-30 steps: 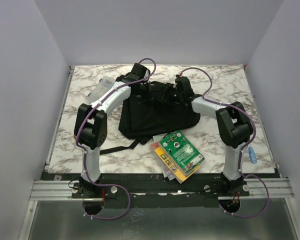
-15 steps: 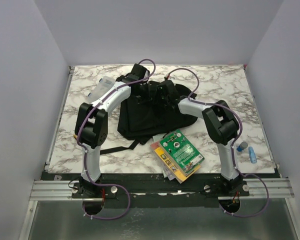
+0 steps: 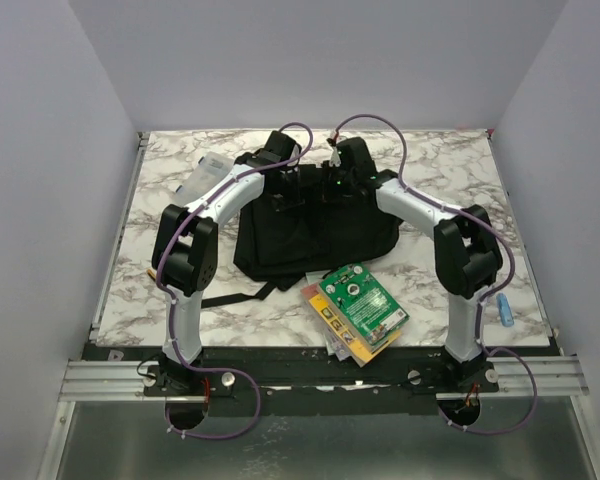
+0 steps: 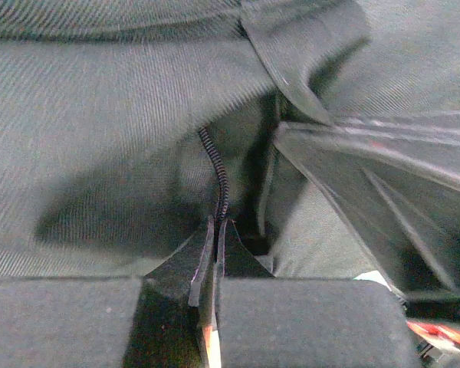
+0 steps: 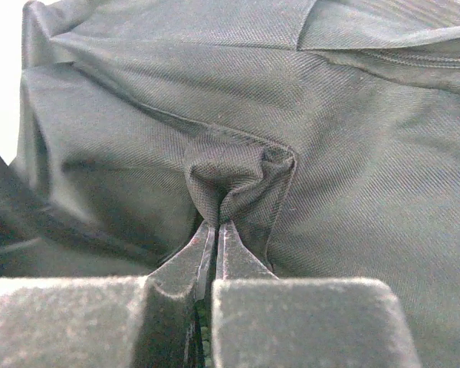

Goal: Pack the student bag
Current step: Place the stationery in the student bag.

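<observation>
Marble-patterned bench (image 3: 450, 170), plain lilac-grey walls on three sides. The student bag (image 3: 315, 235) lies flat at mid-bench, directly under both claws.

Left claw (image 4: 217, 234): pinched shut on a thin braided cord (image 4: 218, 172) that runs out ahead of its tips along a seam of the bag. We judge it to be a zip pull.

Right claw (image 5: 215, 234): a second ago its jaws stood apart and it hung beside the left claw at the bag's top. It has since closed fully on a puckered fold of the black cloth, which bunches just ahead of its tips.

A stack of colourful booklets (image 3: 358, 308) lies well behind the claws, toward the arm bases, at the bag's near edge. A clear case (image 3: 205, 175) sits off the left claw's outer side.

Our reading: with both grips set, one claw can hold the cloth taut while the other draws the zip. Nothing looks packed yet.
</observation>
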Robot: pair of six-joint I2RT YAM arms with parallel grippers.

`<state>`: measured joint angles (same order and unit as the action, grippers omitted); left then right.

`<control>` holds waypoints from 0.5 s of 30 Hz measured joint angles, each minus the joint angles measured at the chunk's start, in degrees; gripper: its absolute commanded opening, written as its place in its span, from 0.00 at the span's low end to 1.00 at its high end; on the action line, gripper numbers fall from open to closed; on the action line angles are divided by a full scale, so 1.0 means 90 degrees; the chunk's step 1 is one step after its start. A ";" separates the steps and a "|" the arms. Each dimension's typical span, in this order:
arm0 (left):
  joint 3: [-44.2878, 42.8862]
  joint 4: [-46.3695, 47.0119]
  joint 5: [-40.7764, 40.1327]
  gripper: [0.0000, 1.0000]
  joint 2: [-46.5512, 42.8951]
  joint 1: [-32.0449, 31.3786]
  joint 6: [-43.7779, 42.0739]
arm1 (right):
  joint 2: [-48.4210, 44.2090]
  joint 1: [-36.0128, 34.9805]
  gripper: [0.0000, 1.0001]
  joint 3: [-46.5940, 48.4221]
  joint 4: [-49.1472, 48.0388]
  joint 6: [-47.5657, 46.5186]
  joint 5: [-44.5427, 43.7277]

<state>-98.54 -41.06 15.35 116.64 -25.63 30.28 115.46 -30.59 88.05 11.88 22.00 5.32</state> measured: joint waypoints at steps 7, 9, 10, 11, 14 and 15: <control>0.0012 -0.0073 0.0214 0.00 0.0000 0.0000 -0.0010 | 0.0214 0.1139 0.05 0.0211 0.0066 0.0466 0.3371; 0.0012 0.0024 0.0294 0.00 0.0000 -0.0007 -0.0012 | 0.0442 0.1358 0.17 0.0296 0.0070 0.0588 0.3786; 0.0012 0.0051 0.0330 0.00 0.0000 -0.0007 -0.0012 | 0.0517 0.1396 0.20 0.0306 0.0097 0.0617 0.3849; 0.0012 0.0085 0.0403 0.00 0.0000 -0.0007 -0.0015 | 0.0556 0.1399 0.24 0.0306 0.0160 0.0629 0.3854; 0.0027 0.0165 0.0556 0.00 0.0000 -0.0007 -0.0015 | 0.0563 0.1304 0.41 0.0359 0.0459 0.0566 0.3640; 0.0039 0.0192 0.0588 0.00 -0.0002 -0.0007 -0.0017 | 0.0563 0.1256 0.44 0.0410 0.0559 0.0520 0.3507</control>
<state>-98.19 -39.33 20.64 116.62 -25.69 30.13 120.53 -19.29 91.74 16.91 26.68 36.88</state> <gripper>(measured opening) 0.012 0.336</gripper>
